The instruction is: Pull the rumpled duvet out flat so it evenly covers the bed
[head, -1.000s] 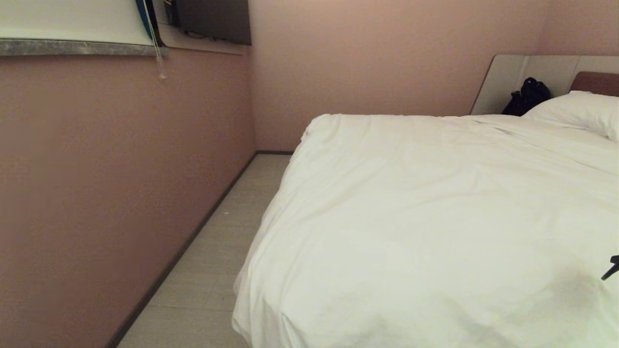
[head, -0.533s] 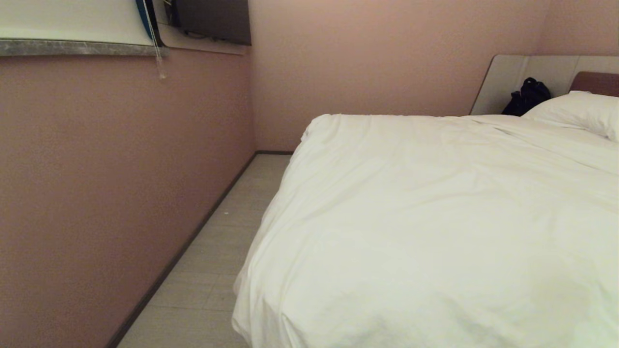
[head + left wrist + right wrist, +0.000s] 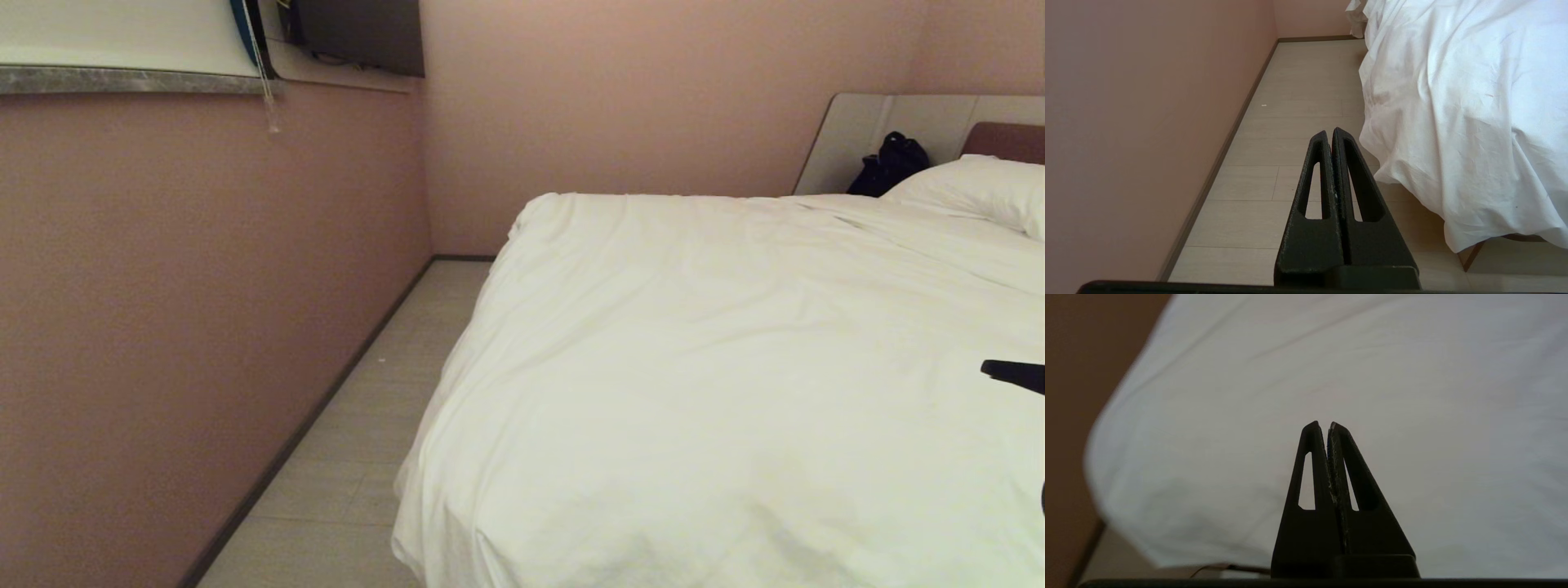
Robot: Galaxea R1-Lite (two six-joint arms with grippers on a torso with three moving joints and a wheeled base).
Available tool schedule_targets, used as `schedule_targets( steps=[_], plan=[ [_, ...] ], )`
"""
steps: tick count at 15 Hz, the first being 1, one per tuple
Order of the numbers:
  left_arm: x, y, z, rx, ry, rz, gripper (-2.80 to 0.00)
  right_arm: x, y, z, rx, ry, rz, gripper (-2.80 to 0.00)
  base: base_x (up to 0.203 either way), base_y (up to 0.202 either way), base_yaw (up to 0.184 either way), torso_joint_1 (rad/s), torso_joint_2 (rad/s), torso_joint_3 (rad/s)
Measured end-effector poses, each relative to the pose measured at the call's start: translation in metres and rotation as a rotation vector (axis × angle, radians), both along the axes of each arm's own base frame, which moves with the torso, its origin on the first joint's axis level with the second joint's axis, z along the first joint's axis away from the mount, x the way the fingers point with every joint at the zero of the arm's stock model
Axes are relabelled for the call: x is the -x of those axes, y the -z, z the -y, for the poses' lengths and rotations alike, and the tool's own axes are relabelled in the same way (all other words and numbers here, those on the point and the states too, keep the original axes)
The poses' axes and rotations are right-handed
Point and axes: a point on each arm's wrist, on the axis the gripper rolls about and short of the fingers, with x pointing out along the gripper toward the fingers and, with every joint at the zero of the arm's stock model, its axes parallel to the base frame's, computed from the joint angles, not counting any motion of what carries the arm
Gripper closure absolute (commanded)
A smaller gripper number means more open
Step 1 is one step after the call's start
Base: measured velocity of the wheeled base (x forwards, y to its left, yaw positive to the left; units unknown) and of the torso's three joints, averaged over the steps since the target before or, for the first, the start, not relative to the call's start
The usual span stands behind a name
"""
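Pink wall (image 3: 204,286) | floor strip (image 3: 384,392) | duvet (image 3: 735,367) | black bag (image 3: 890,163) at headboard (image 3: 849,131)

The bed (image 3: 898,122) stands on a pale plank floor (image 3: 367,441), its grey headboard against the far wall. The white duvet (image 3: 718,367) lies spread over it, lightly creased, its edge hanging down the side toward the floor. A white pillow (image 3: 980,188) rests near the headboard, and a dark bag (image 3: 890,162) sits just beside it.

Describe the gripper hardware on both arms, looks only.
Left gripper and right gripper match: matte black, rough-textured, two long fingers tapering to narrow tips, each with an elongated cut-out slot, rising from a blocky black base. The right one's inner edges show pale scuffing. No cables or markings visible.
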Motion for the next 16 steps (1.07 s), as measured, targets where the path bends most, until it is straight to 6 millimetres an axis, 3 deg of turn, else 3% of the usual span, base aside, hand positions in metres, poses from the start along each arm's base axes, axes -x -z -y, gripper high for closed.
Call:
schedule_targets(
  steps=[4,7,10,16],
  plan=[
    [0.0,0.0,0.0,0.001,0.0,0.0,0.0,0.045,-0.007,-0.022,-0.08,-0.054,0.034,0.0,0.0,0.0,0.0,0.0,0.0,0.0],
    [0.0,0.0,0.0,0.0,0.0,0.0,0.0,0.083,-0.001,-0.031,-0.095,-0.08,0.074,0.0,0.0,0.0,0.0,0.0,0.0,0.0],
    [0.0,0.0,0.0,-0.004,-0.002,-0.001,0.0,0.113,0.024,-0.038,-0.088,-0.141,0.068,0.0,0.0,0.0,0.0,0.0,0.0,0.0],
    [0.0,0.0,0.0,0.0,0.0,-0.001,0.0,0.146,0.057,-0.045,-0.035,-0.336,0.06,0.0,0.0,0.0,0.0,0.0,0.0,0.0]
  ],
)
